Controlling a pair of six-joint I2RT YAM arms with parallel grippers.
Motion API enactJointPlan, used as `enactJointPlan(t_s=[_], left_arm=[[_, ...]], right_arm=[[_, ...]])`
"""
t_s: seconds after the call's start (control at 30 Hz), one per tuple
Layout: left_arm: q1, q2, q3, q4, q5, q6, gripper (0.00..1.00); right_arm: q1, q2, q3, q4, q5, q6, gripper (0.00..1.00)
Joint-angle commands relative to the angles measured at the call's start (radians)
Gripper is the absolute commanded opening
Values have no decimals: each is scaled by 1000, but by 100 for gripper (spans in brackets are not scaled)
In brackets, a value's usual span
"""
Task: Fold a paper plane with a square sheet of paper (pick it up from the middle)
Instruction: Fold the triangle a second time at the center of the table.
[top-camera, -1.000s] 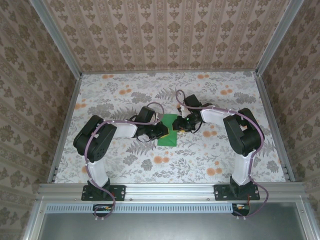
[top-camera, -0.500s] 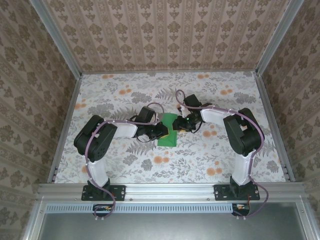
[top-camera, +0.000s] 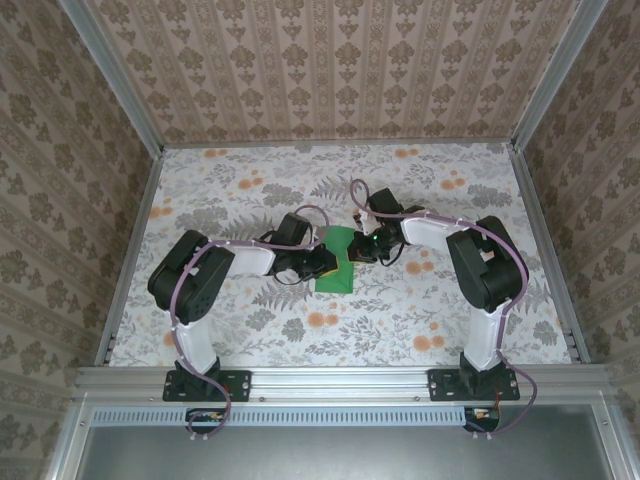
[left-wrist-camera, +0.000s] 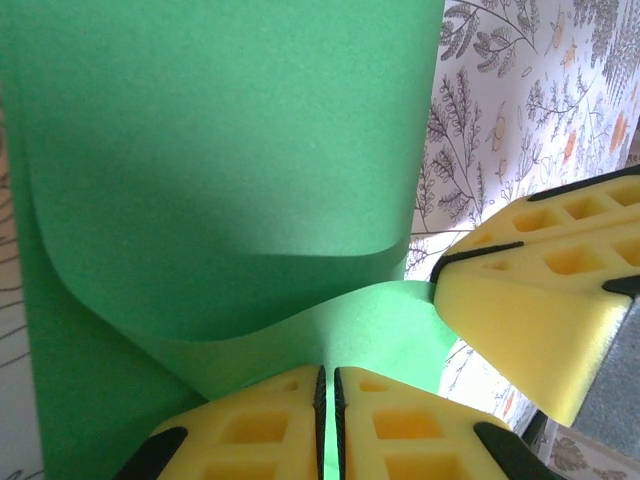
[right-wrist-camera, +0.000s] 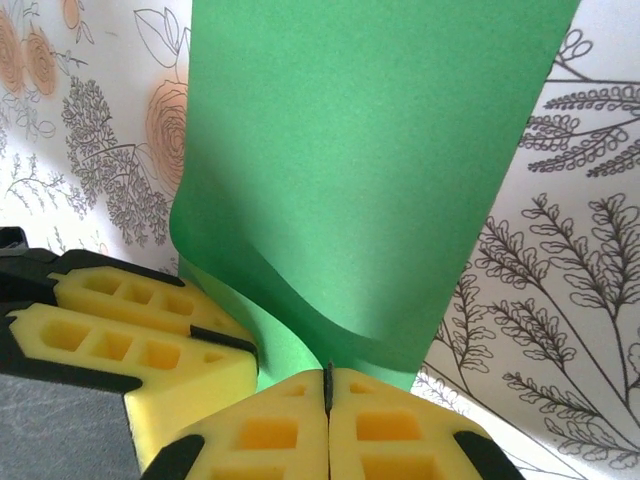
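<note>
First fold, I reckon: left pincer (left-wrist-camera: 327, 400) from 9 o'clock, right pincer (right-wrist-camera: 328, 400) from 3, only the right clamping the square sheet of paper (left-wrist-camera: 220, 150); next I'd flatten the crease.

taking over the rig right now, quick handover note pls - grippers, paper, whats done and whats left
Left gripper: part open on the square sheet of paper, not yet pinching its edge.
Right gripper: shut, pads meeting on the sheet from the other side, apparently pinching it.
Sheet: mid-table between the two grippers, bowed over into a soft curl.
Done: sheet gripped and bent toward a first fold.
Left: no sharp crease visible yet. Press the centre crease flat, then make all the remaining folds.
</note>
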Motion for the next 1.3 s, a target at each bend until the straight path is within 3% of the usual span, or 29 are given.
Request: enactJointPlan(t_s=[0.0, 1.27], left_arm=[[-6, -12, 25, 12, 16, -7, 14], [-14, 37, 51, -19, 22, 0, 14]], right_arm=[[-2, 25, 35, -11, 25, -28, 7], [-2, 87, 58, -28, 35, -44, 7]])
